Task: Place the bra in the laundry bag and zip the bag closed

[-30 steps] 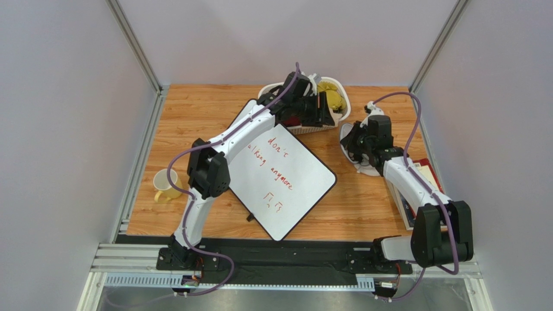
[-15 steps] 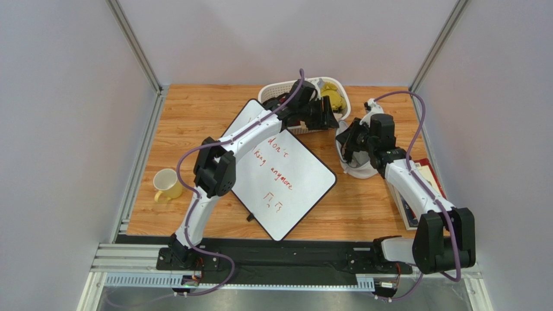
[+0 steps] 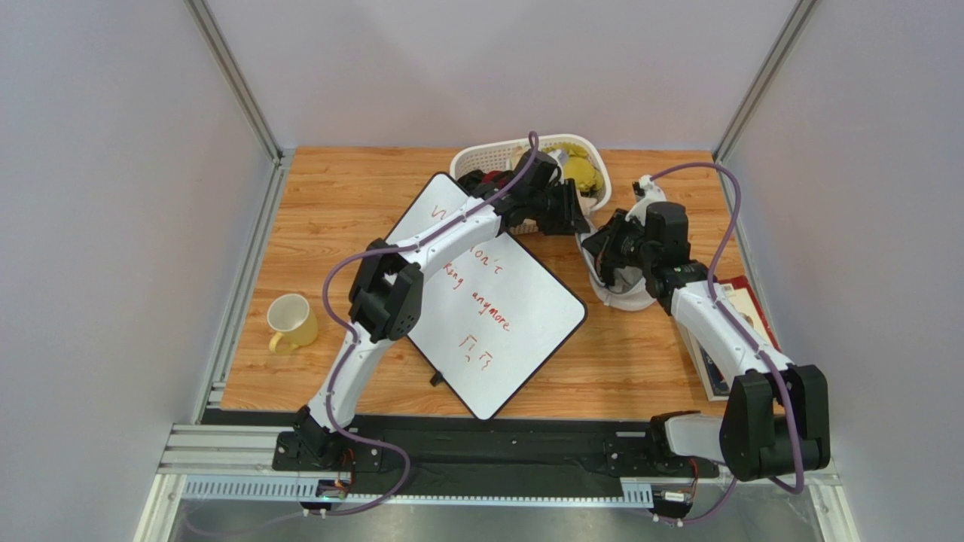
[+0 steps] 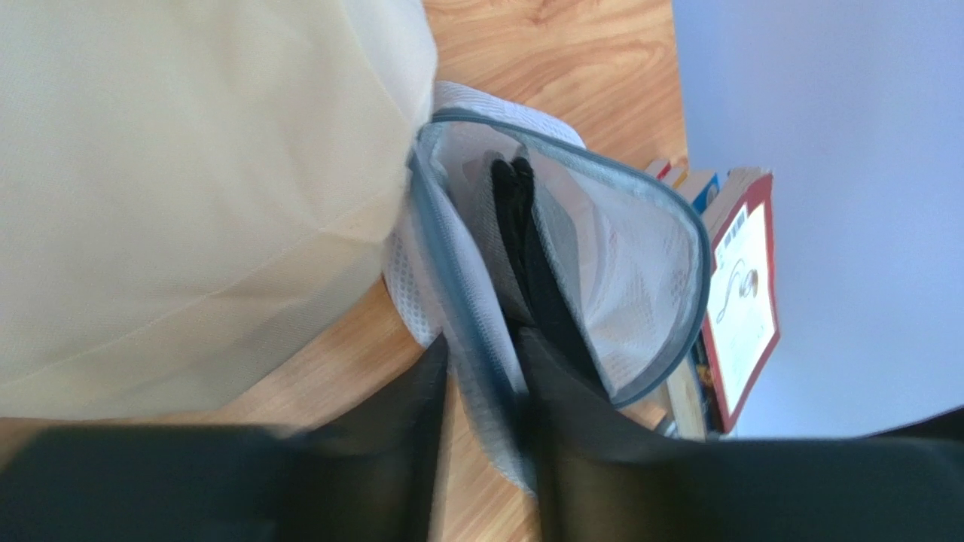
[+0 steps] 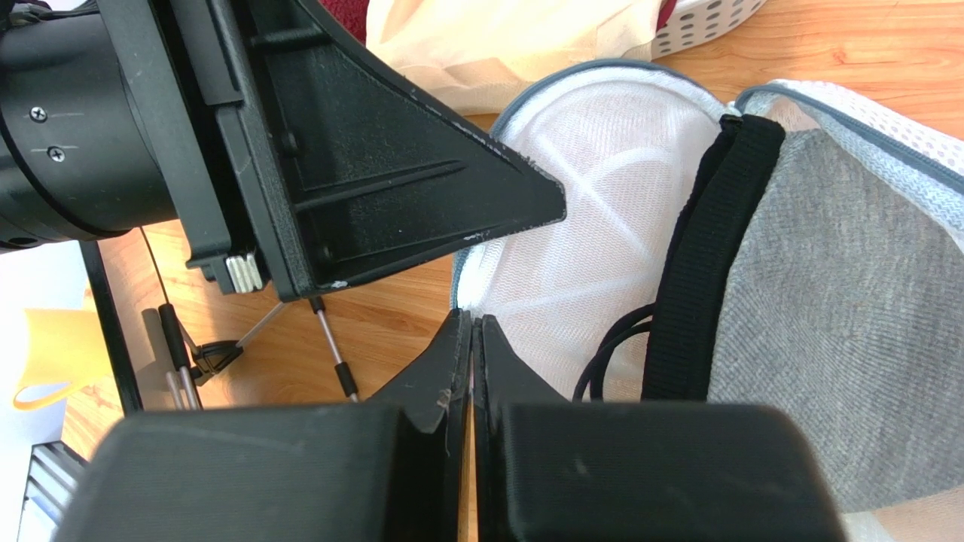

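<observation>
Two arms at the open laundry bag (image 3: 620, 296), with the bra (image 5: 815, 328) inside it

The left fingers (image 4: 402, 435) are closing on the grey zipper band at one edge of the opening, the band running up between them. The right fingers (image 5: 436, 378) are pressed together on the white mesh at another edge. The bag's mouth gapes between the two arms at the far right of the bench (image 3: 328, 203), just beside the white basket (image 3: 473, 155) with a yellow garment (image 3: 583, 172) in it. The bra lies within the mesh, and the right wrist view shows its grey cup, broad black band and a thin black strap. A whiteboard (image 3: 498, 316) with red writing lies mid-bench, a yellow mug (image 3: 292, 322) near the left edge, books (image 3: 741, 303) at the right
</observation>
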`<action>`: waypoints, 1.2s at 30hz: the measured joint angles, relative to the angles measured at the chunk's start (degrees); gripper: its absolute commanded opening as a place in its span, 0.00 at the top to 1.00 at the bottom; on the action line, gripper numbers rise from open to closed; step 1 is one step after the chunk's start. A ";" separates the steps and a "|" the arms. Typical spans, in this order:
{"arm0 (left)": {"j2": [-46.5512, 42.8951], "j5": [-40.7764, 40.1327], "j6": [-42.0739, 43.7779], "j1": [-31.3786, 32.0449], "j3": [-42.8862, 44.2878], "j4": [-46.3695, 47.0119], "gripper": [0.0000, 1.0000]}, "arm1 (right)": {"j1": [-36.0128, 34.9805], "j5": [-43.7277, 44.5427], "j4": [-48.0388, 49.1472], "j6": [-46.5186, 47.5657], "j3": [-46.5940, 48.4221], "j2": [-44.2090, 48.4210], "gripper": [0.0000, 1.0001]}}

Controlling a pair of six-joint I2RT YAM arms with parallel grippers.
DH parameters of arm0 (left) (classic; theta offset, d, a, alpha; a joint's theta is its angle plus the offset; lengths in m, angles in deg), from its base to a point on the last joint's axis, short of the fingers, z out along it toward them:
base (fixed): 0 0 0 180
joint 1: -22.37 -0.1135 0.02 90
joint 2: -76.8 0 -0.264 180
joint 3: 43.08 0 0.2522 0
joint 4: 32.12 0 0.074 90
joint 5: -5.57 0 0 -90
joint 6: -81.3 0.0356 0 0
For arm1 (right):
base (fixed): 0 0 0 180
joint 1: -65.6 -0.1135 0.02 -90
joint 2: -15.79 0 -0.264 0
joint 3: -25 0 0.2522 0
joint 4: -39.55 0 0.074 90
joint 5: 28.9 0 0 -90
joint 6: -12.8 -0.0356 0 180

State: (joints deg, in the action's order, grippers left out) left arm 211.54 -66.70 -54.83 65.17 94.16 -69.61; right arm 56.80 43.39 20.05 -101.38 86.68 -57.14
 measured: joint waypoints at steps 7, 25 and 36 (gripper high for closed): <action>0.00 0.57 -0.90 0.46 0.63 0.61 1.00 | -0.02 1.14 -5.92 0.20 2.86 -0.72 0.68; -0.74 1.33 -0.92 0.35 -0.22 0.20 1.00 | -0.11 14.45 -27.67 3.30 14.97 -4.07 0.28; -3.08 2.73 -1.55 0.35 -1.95 0.39 1.00 | -2.97 21.86 -26.32 3.63 11.08 -9.33 0.53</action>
State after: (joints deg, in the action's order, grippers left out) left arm 208.46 -63.96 -56.38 65.52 92.22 -69.22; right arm 53.83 65.25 -6.26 -97.75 97.76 -66.47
